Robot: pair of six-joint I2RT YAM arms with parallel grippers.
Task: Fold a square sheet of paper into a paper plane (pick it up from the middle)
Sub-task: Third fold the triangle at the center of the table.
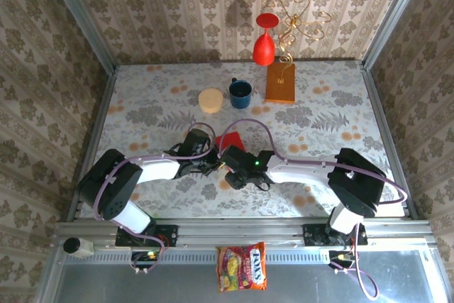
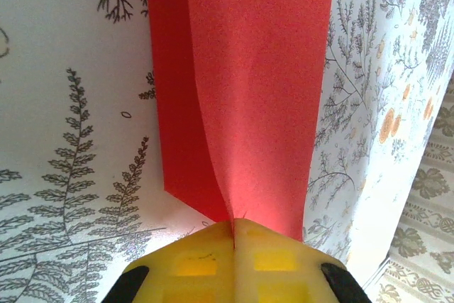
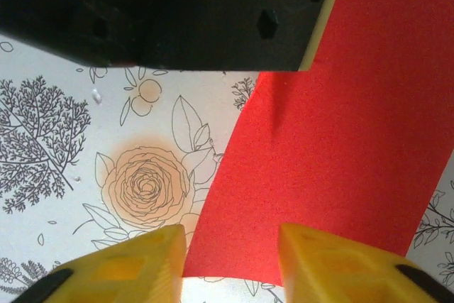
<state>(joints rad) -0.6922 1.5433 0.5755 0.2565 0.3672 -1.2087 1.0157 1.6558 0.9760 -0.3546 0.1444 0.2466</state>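
Observation:
The square sheet of paper (image 1: 233, 141) is bright red, creased, and lies at the middle of the table between my two grippers. My left gripper (image 2: 234, 223) is shut on the paper's (image 2: 248, 90) near end, where a crease runs into the closed yellow fingers (image 2: 191, 264). From there a folded flap stretches away over the tabletop. My right gripper (image 3: 230, 240) is open. The paper's (image 3: 333, 168) near edge lies between its yellow fingertips (image 3: 152, 257), which stand apart without pinching it. The left arm's black body (image 3: 177, 12) hangs just beyond. In the top view the left gripper (image 1: 211, 154) and the right gripper (image 1: 225, 158) nearly meet.
At the back stand a blue mug (image 1: 240, 93), a tan round disc (image 1: 211, 100), an orange-brown block (image 1: 280, 81), a red goblet vase (image 1: 264, 44) and a gold wire ornament (image 1: 301, 23). A candy bag (image 1: 242, 266) lies on the front ledge. Patterned walls enclose the table.

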